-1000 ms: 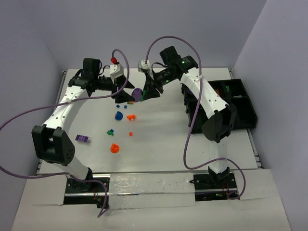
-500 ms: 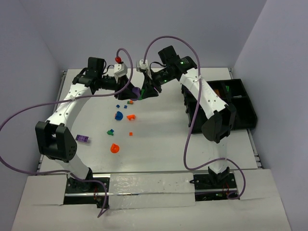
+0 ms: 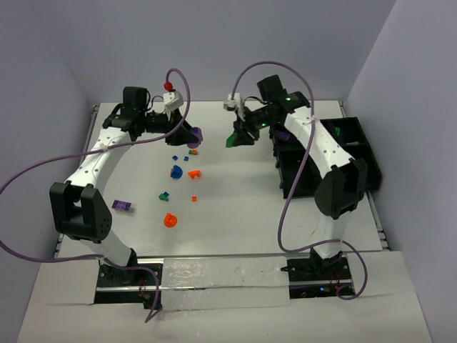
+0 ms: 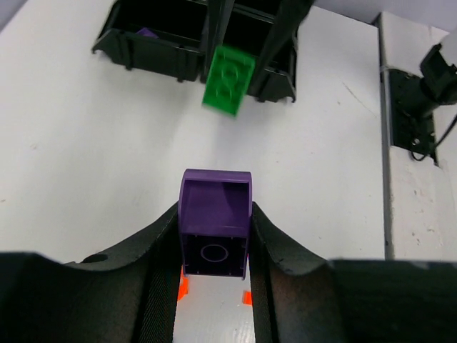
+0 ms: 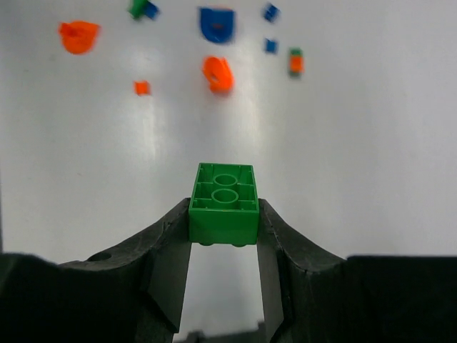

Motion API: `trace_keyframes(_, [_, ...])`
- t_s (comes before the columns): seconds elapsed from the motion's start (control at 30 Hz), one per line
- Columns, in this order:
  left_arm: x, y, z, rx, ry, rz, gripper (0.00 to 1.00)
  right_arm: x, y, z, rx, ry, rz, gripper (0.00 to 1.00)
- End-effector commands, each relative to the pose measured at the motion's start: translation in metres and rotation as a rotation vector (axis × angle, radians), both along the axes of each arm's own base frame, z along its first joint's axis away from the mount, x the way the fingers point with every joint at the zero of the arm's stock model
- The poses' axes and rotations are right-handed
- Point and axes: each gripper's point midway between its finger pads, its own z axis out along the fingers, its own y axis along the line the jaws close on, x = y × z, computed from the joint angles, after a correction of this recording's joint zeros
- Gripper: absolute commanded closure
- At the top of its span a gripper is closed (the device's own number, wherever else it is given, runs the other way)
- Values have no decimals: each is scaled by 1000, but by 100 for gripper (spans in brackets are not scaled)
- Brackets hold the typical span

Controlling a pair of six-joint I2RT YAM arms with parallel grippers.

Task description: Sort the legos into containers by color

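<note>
Scattered nearest the arm bases, toward 8 o'clock on the white table [image 3: 235, 221]: an orange rounded piece [image 3: 169, 221], a flat purple piece [image 3: 122, 206] and a small green piece [image 3: 163, 194]. Just beyond, at 10 o'clock: a blue rounded piece [image 3: 176, 171] beside an orange chunk [image 3: 194, 173]. Farther back, at 11 o'clock, clamped between the fingers of the left gripper [image 4: 214, 214]: a purple brick [image 4: 215, 239]. Near 12 o'clock, pinched firmly in the right gripper [image 5: 224, 214]: a green brick [image 5: 224, 193]. Set at 3 o'clock along the table's right edge: the black compartment tray [image 3: 360, 153], with a purple bit [image 4: 146, 32] in one compartment.
</note>
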Motion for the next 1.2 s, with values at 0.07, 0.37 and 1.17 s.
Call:
trace_keyframes(0.07, [30, 19, 31, 25, -111, 219, 100, 66, -146, 20, -104, -103, -427, 100])
trace_keyframes(0.37, [75, 24, 39, 51, -132, 498, 100, 133, -362, 12, -270, -79, -1189, 100])
trace_keyframes(1.17, [92, 16, 17, 85, -86, 501, 100, 169, -465, -81, -514, 8, -1492, 74])
